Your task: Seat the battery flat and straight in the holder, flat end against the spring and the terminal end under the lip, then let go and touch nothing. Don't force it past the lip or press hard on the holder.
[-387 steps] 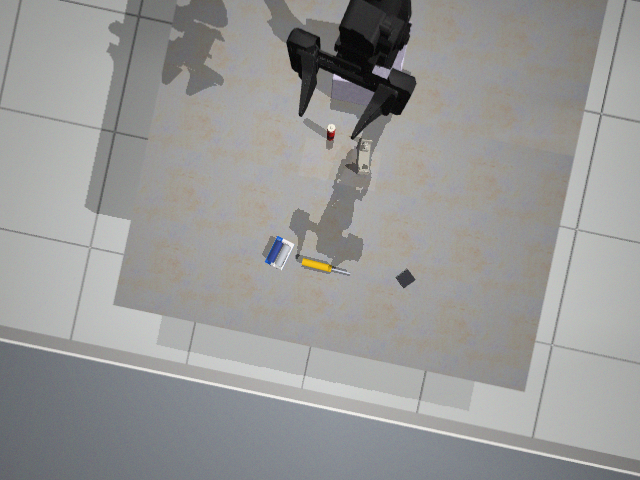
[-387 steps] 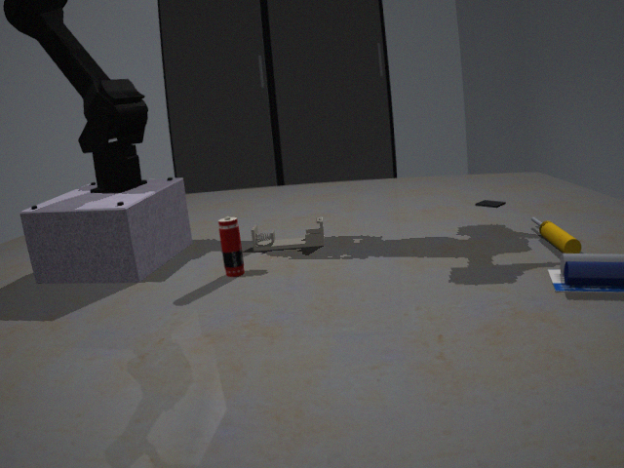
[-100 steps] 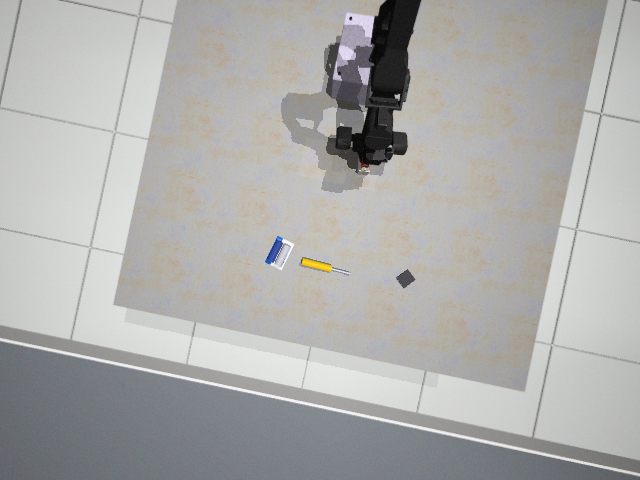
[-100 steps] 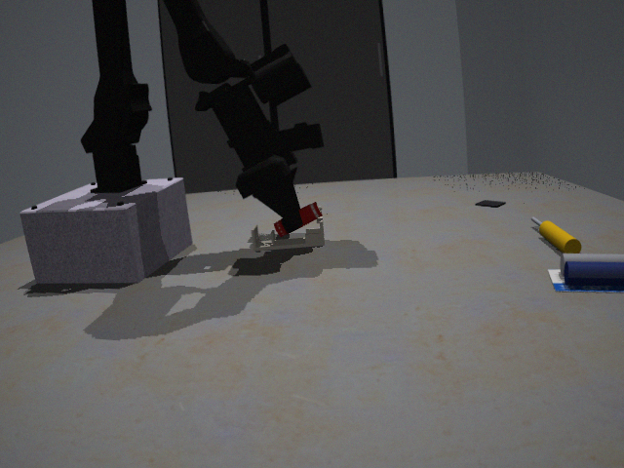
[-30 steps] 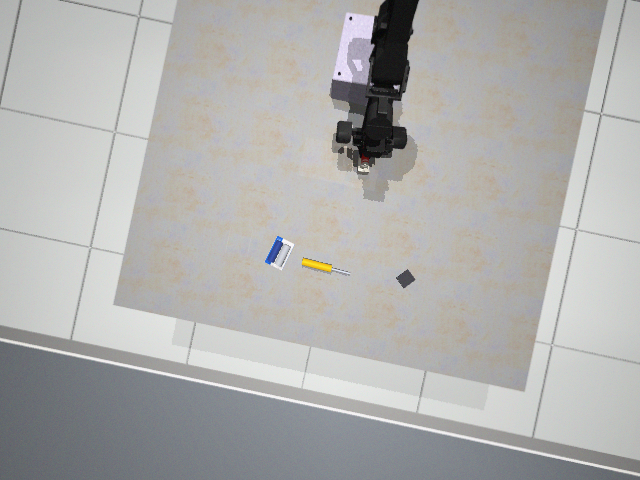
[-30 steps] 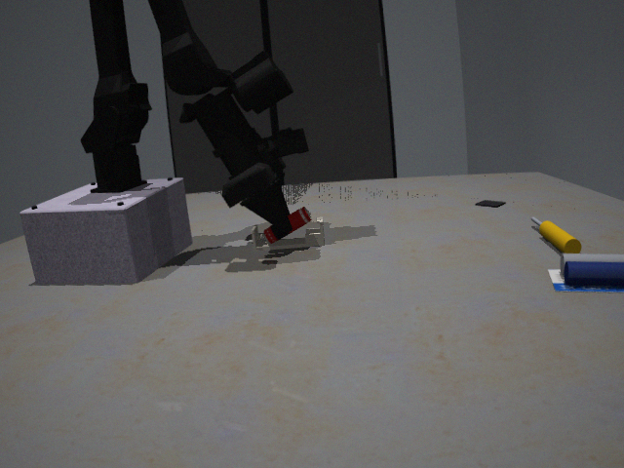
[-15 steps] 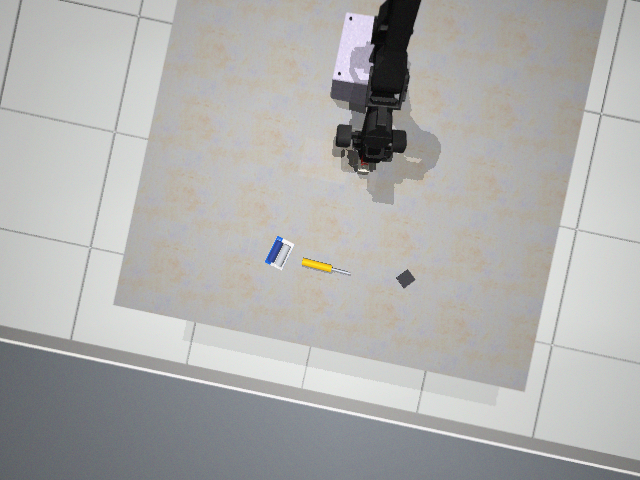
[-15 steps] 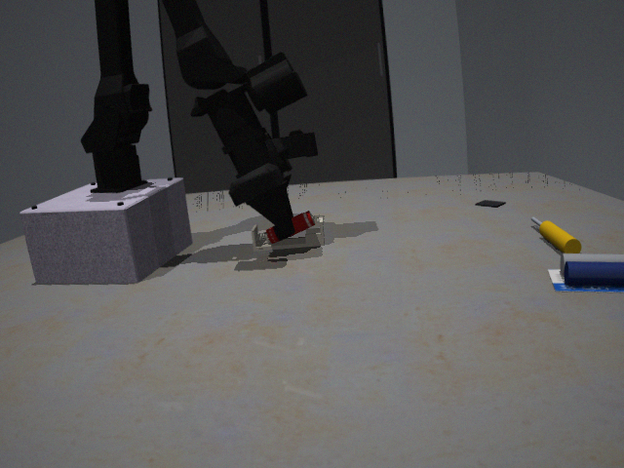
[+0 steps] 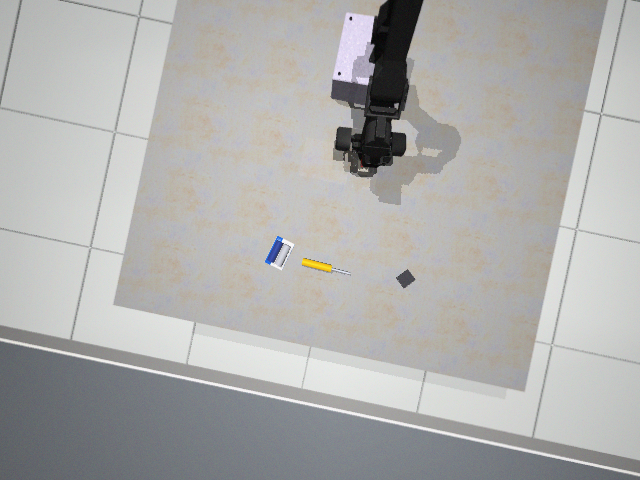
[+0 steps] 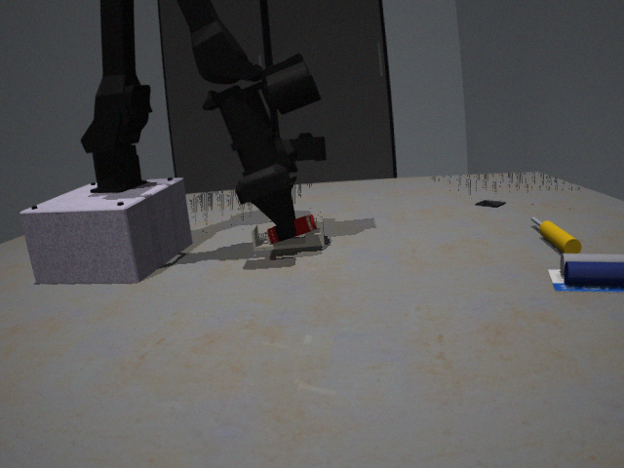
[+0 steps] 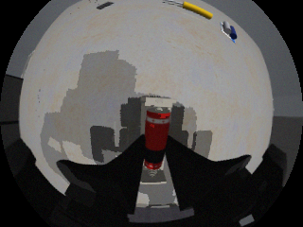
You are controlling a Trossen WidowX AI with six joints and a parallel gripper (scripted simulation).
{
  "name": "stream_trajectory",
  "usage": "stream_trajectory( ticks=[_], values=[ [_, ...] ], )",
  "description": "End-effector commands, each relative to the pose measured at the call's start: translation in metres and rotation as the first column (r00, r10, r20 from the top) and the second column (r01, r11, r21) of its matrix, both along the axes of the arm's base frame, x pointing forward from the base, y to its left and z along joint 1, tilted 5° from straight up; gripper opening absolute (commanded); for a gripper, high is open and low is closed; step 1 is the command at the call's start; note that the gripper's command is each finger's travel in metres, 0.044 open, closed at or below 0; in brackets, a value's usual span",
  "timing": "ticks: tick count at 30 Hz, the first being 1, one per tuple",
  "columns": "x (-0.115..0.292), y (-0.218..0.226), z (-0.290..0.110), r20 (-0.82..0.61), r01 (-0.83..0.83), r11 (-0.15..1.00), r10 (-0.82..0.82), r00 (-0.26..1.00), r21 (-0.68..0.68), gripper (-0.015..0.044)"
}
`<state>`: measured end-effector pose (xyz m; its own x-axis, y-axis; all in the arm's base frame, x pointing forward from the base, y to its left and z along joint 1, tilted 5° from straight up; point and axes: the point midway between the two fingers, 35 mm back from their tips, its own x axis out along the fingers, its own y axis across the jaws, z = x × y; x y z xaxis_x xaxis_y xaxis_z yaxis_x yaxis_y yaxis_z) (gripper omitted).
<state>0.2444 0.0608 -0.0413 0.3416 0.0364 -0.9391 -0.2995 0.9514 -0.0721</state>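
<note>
1. Battery [image 10: 302, 224], red with a silver end cap, sits clamped in the tool [image 10: 286, 232], whose fingers are drawn in close around its body.
2. Seen from the side, the battery lies tilted over the pale holder [image 10: 297, 244], its low end by the spring [image 10: 260, 234] at 9 o'clock, its capped end raised toward 3 o'clock.
3. The holder rests on the bench [image 10: 312, 352] just in front of the arm's grey pedestal [image 10: 80, 242], a short way to the pedestal's 3 o'clock.
4. From overhead the black wrist covers nearly all of it; only a sliver of red [image 9: 364, 166] shows under the tool [image 9: 368, 164].
5. The wrist view looks straight along the battery [image 11: 157, 132], dark fingers on either side, the holder's pale floor [image 11: 158, 189] beneath.
6. Just below the overhead view's centre lie a yellow-handled screwdriver [image 9: 323, 266], a blue-and-white roller block [image 9: 279, 252] and a small dark square [image 9: 405, 278].
</note>
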Motion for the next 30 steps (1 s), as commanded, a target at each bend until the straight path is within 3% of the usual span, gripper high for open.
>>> stream_trajectory(
  ticks=[1,30],
  values=[
    [-0.0054,-0.0016,-0.0046,-0.047,0.005,1.000,-0.006,0.999,-0.014,0.0071],
    [-0.0036,-0.0014,-0.0049,-0.215,0.006,0.998,-0.021,0.976,-0.067,0.0071]
  ],
)
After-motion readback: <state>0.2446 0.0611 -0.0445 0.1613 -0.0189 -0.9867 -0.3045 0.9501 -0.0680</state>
